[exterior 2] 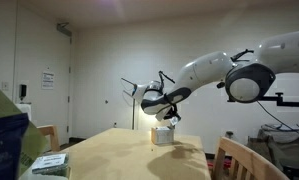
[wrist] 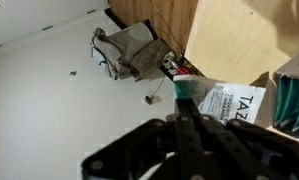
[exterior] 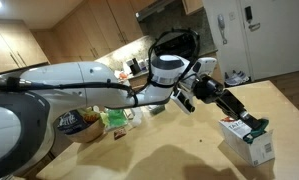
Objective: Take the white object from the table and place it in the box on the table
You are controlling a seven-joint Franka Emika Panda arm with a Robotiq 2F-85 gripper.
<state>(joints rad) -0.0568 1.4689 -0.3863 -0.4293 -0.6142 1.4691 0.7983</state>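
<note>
The gripper (exterior: 254, 124) is being held shut, its tips just above the box (exterior: 245, 144) standing on the surface (exterior: 179, 155); whether the white object is being pinched between them cannot be told

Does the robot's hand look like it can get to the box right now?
Probably yes. The hand hangs just above the box, and only a green packet is between them. Its fingers are shut, so it would touch the top rather than grab it.
</note>
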